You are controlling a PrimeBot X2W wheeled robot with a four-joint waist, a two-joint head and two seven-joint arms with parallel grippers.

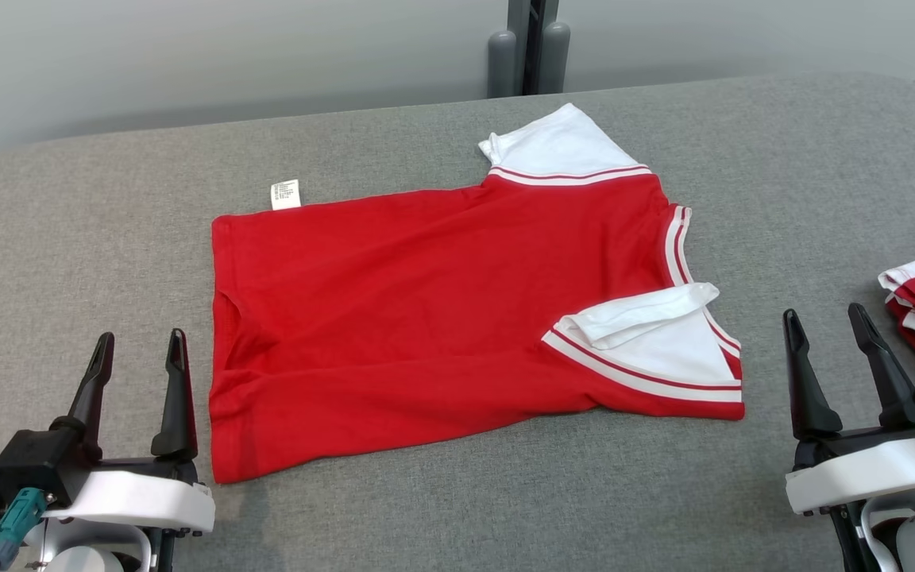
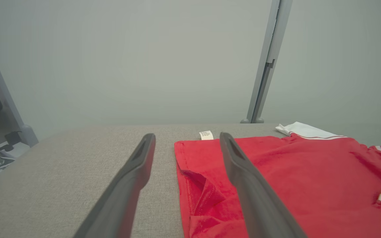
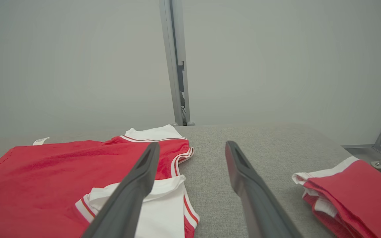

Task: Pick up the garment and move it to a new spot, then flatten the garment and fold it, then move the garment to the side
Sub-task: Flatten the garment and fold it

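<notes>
Left gripper [image 1: 142,336] and right gripper [image 1: 823,311] both stand with fingers spread, nothing between them, flanking the garment [image 1: 426,318]. It lies mostly flat on the middle of the grey woven tabletop [image 1: 108,206]. It is a soft red knit T-shirt with white sleeves and striped trim, its near sleeve [image 1: 648,326] doubled over, its hem rumpled, and a white label [image 1: 285,194] at its far edge.
</notes>
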